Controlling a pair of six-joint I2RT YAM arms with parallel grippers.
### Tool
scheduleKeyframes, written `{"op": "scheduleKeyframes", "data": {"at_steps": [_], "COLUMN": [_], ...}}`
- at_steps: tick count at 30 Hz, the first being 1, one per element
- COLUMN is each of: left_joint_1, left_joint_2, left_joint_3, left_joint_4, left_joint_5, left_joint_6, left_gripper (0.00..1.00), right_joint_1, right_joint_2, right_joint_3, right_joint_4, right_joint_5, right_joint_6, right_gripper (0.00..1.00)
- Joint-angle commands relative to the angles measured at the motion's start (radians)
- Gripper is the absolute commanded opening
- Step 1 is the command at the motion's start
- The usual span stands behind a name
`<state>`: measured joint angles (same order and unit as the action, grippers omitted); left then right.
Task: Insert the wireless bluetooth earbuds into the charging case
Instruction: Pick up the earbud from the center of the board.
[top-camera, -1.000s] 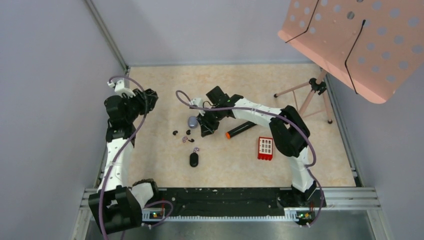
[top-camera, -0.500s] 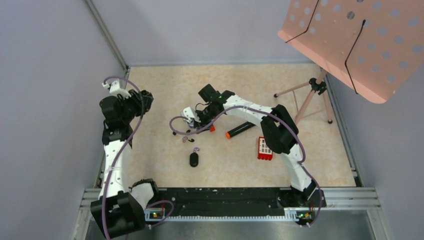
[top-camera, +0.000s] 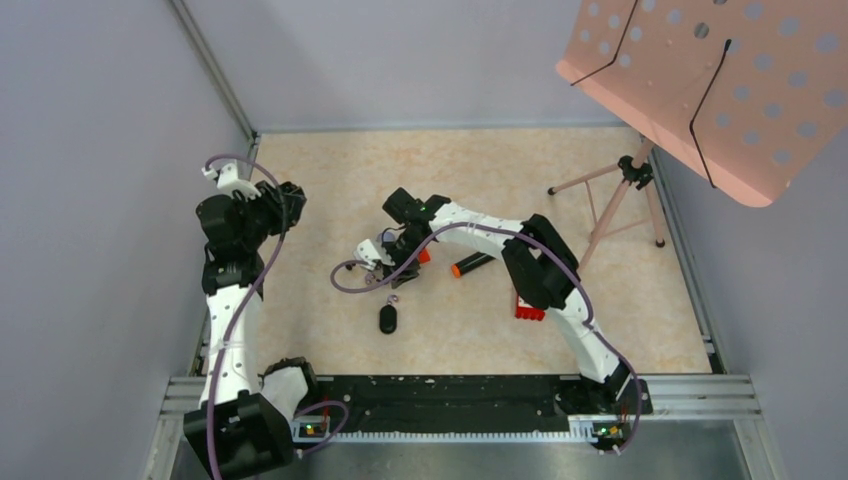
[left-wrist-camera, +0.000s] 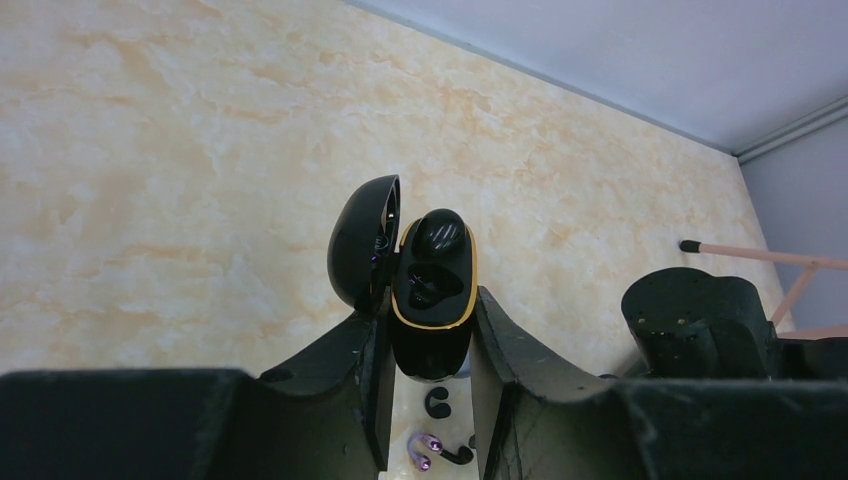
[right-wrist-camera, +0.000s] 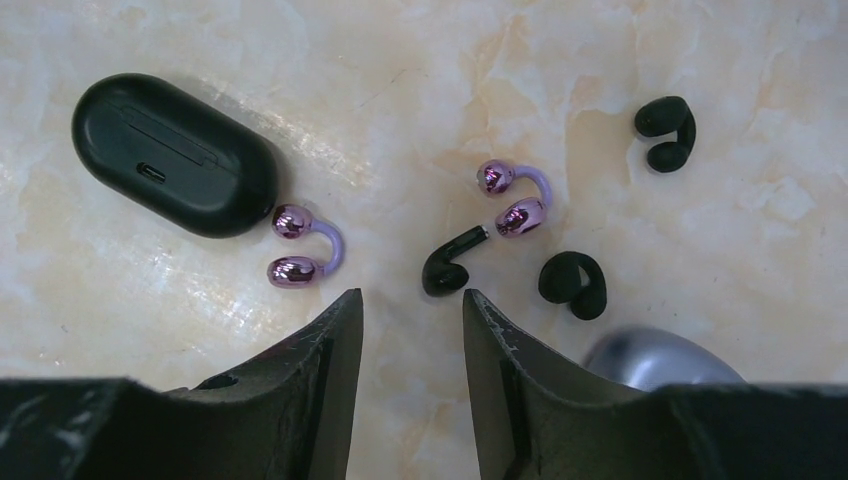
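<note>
1. The left hand is clamped on an open black charging case with a gold rim and holds it up off the table, at the left side of the workspace.
2. The case's lid is swung open to the left. A glossy black bud sits in the upper well. I cannot tell whether the lower well is filled.
3. The right hand hangs low over the middle of the table. Its fingers stand a narrow way apart with nothing between them.
4. Five loose earbuds lie on the table just ahead of the right hand:
   - A black stem earbud lies nearest the gap between the fingers.
   - A purple clip earbud is just beyond it, almost touching its stem.
   - A second purple clip earbud lies to the left.
   - A black clip earbud lies to the right of the stem earbud.
   - Another black clip earbud lies farther off, at the upper right of the wrist view.
5. A closed black case with a charging port lies flat just beside the second purple earbud.
6. A rounded grey object shows at the lower right of the right wrist view, partly hidden by the finger.
7. A black marker with an orange cap lies beside the right arm, and a red block shows partly under it.
8. A pink perforated music stand stands at the far right.
</note>
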<state>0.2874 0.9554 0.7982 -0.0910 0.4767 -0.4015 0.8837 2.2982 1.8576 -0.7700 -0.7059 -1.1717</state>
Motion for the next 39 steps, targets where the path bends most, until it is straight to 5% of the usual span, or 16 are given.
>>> {"op": "scheduleKeyframes", "data": {"at_steps": [1,39], "left_joint_1": [0.007,0.009], "left_joint_2": [-0.030,-0.059], "left_joint_3": [0.019,-0.013], "left_joint_4": [0.018,-0.001], "left_joint_5": [0.018,0.039], "left_joint_6": [-0.005,-0.019], "left_gripper": [0.00,0.00], "right_joint_1": [0.013,0.057], "right_joint_2": [0.024,0.041], "right_joint_3": [0.058,0.030], "right_joint_4": [0.013,0.005], "right_joint_5": [-0.012,0.036], "right_joint_6": [-0.008,-0.082], "right_gripper": [0.41,0.32]}}
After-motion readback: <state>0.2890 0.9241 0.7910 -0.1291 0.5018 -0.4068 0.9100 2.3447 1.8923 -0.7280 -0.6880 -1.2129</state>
